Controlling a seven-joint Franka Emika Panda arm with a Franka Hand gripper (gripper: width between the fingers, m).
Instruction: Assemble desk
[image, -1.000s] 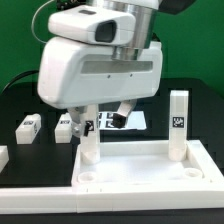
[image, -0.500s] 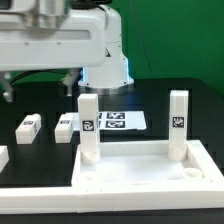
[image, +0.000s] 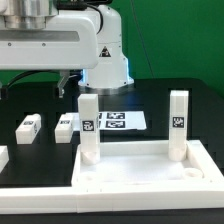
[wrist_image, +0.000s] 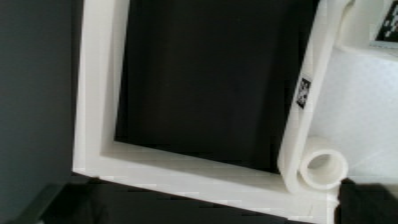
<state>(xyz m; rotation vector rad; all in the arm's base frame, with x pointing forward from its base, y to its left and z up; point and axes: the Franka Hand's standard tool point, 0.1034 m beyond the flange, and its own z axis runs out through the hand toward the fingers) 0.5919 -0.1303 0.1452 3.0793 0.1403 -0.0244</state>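
Observation:
The white desk tabletop lies at the front, rim up. Two square leg posts stand upright in its far corner sockets, one on the exterior view's left and one on its right. Two loose legs lie on the black table to the left. My gripper hangs high at the upper left, open and holding nothing. In the wrist view low white rails and the tabletop's side frame dark table. A tagged leg and a round socket show there too. My gripper is blurred, with nothing between its fingers.
The marker board lies flat behind the left upright leg. A low white rail runs along the front left, and another white piece sits at the left edge. The robot's base stands at the back.
The arm has lifted away from in front of the upright legs and swung to the exterior view's left. It has hardly moved in the last half second. The jaws stayed open.

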